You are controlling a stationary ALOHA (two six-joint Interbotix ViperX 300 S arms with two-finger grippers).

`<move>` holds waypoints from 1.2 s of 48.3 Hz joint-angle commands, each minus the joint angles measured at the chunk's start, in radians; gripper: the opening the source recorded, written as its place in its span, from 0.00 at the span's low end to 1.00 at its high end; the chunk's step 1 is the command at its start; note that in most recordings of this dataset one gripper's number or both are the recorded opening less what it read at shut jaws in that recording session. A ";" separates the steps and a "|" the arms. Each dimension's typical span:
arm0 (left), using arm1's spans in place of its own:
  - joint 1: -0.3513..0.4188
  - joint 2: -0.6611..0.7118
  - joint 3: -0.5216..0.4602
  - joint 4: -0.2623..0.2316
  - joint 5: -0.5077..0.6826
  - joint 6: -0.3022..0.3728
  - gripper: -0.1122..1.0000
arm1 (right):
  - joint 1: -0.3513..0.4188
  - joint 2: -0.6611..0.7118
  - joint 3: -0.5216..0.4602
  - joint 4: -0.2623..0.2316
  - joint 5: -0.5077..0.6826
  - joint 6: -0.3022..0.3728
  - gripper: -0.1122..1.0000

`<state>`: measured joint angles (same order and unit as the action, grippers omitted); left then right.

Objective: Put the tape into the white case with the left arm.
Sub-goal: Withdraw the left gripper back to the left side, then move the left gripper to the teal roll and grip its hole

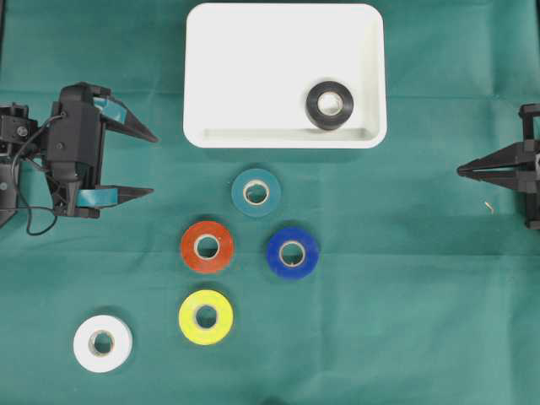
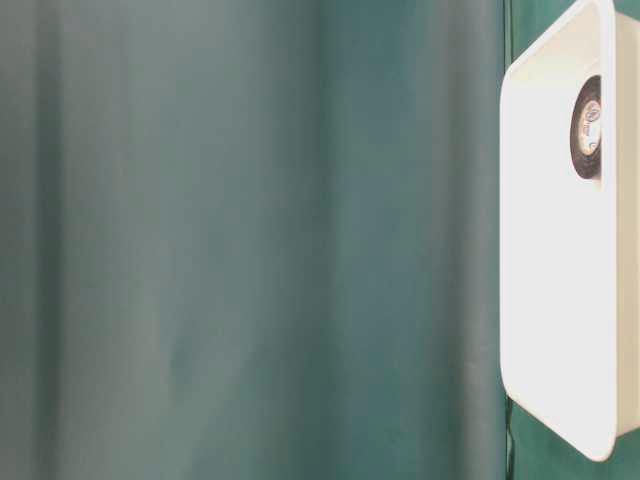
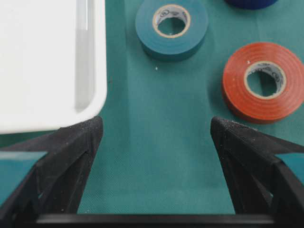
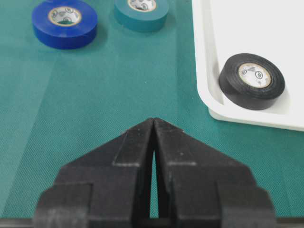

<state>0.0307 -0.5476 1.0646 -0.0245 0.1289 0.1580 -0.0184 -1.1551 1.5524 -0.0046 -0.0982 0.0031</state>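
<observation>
Your left end effector (image 1: 154,164) stood wide open and empty at the left edge of the table (image 1: 405,321), apart from every roll. Your right end effector (image 1: 461,170) was closed, gripping nothing. The black tape (image 1: 330,105) lay flat inside the white case (image 1: 253,67), near its corner. The teal tape (image 1: 256,192), red tape (image 1: 207,246), blue tape (image 1: 292,252), yellow tape (image 1: 206,316) and white tape (image 1: 102,342) lay outside on the cloth.

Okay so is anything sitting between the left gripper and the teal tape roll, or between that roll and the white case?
Nothing visible. The left gripper stands open with bare cloth between it and the teal tape roll. Only cloth separates that roll from the white case; the black roll inside sits in its right corner.
</observation>
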 commanded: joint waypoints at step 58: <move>-0.081 0.469 -0.304 -0.002 -0.029 -0.028 0.98 | -0.002 0.008 -0.012 0.000 -0.009 0.002 0.02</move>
<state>-0.0445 -0.0874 0.7946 -0.0245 0.1058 0.1304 -0.0169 -1.1551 1.5509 -0.0046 -0.0982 0.0046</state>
